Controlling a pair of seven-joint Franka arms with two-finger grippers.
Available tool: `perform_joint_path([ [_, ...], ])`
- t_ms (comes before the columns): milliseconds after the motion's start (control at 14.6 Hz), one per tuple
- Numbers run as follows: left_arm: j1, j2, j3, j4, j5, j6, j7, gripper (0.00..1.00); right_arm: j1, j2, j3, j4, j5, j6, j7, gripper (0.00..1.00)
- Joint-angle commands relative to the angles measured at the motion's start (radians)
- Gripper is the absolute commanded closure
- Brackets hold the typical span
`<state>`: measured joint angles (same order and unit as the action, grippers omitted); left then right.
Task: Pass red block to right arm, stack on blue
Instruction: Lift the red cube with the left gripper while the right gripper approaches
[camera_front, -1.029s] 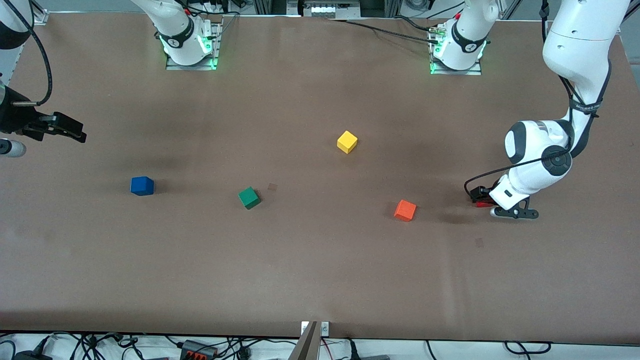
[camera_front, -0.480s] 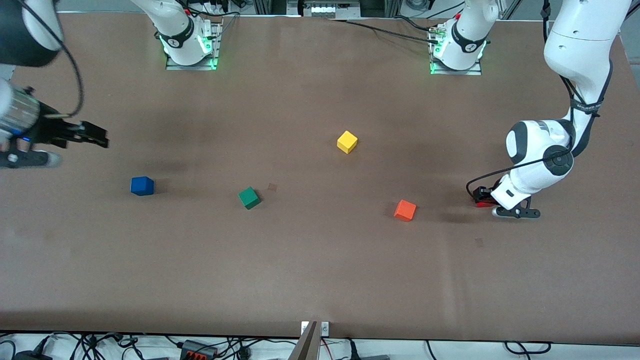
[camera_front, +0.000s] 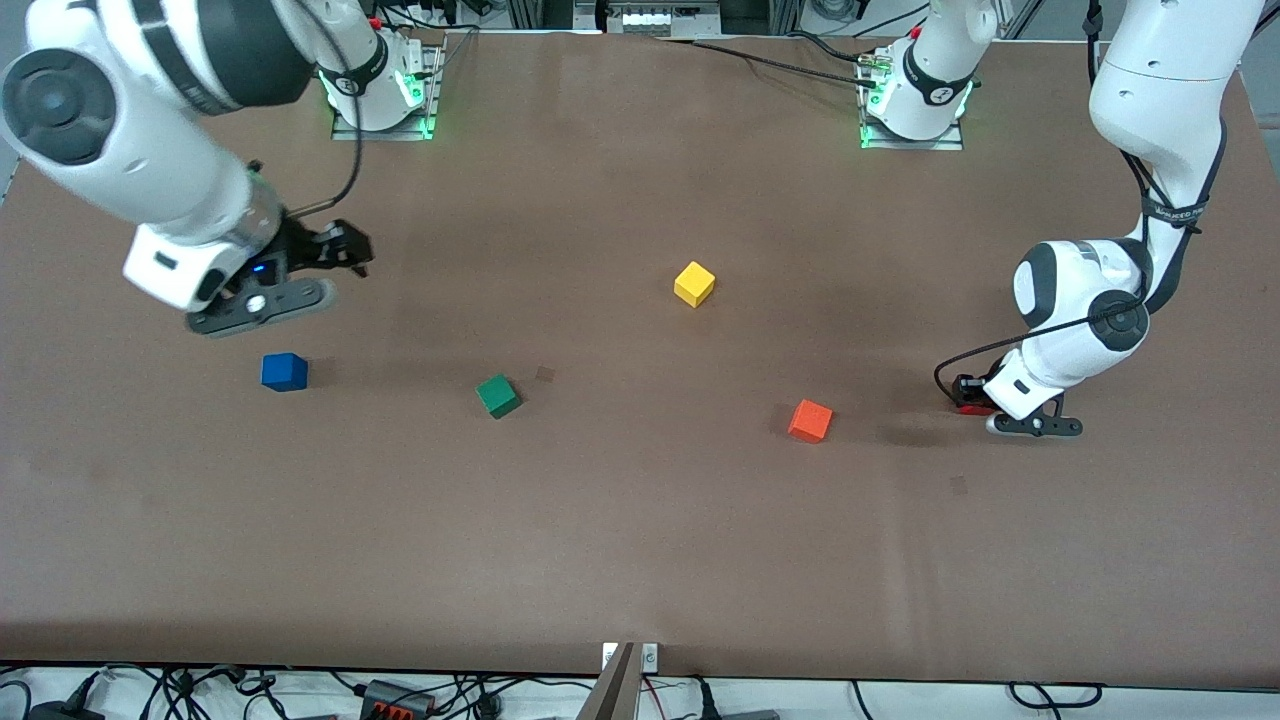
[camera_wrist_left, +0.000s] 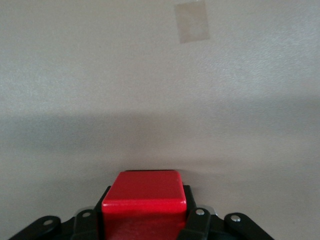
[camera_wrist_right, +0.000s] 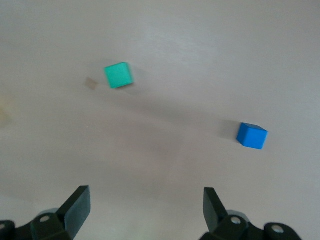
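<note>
We see the left gripper (camera_front: 968, 398) low at the table (camera_front: 640, 560) near the left arm's end, its fingers (camera_wrist_left: 197, 225) closed on the red block (camera_wrist_left: 145, 200). In the left wrist view the block sits squarely between the two black fingers, its top face in full sight, with bare table surface ahead of it and a small pale square of tape (camera_wrist_left: 192, 22) stuck to the table farther out. In the front view only a sliver of the red block (camera_front: 968, 408) shows under the white hand body.

We find the right gripper (camera_front: 352, 250) up in the air over the table toward the right arm's end, above a bare patch between its own base and the blue block (camera_front: 284, 371). Its fingers (camera_wrist_right: 77, 205) stand wide apart with nothing between them. The right wrist view looks down past them at the blue block (camera_wrist_right: 252, 135) and the green block (camera_wrist_right: 118, 75), both well apart from the gripper.

Working outward across the table, we see the blue block lying by itself near the right arm's end, the green block (camera_front: 498, 395) beside it toward the middle, the yellow block (camera_front: 694, 283) farther from the front camera around the middle, and the orange block (camera_front: 810, 420) near the left gripper, not touching it. The four loose blocks lie well apart from each other.
</note>
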<state>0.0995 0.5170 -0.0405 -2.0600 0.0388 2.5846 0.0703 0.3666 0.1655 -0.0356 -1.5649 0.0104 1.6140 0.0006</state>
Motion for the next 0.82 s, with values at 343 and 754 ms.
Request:
perform_joint_path([
  [343, 0.002, -0.069, -0.090, 0.374, -0.002, -0.686, 0.084, 0.89, -0.076, 0.068, -0.021, 0.022, 0.443, 0.009, -0.095, 0.00],
  [754, 0.008, -0.159, -0.229, 0.478, -0.219, -0.860, 0.327, 0.91, -0.187, 0.173, -0.020, 0.016, 0.926, -0.013, -0.180, 0.00],
])
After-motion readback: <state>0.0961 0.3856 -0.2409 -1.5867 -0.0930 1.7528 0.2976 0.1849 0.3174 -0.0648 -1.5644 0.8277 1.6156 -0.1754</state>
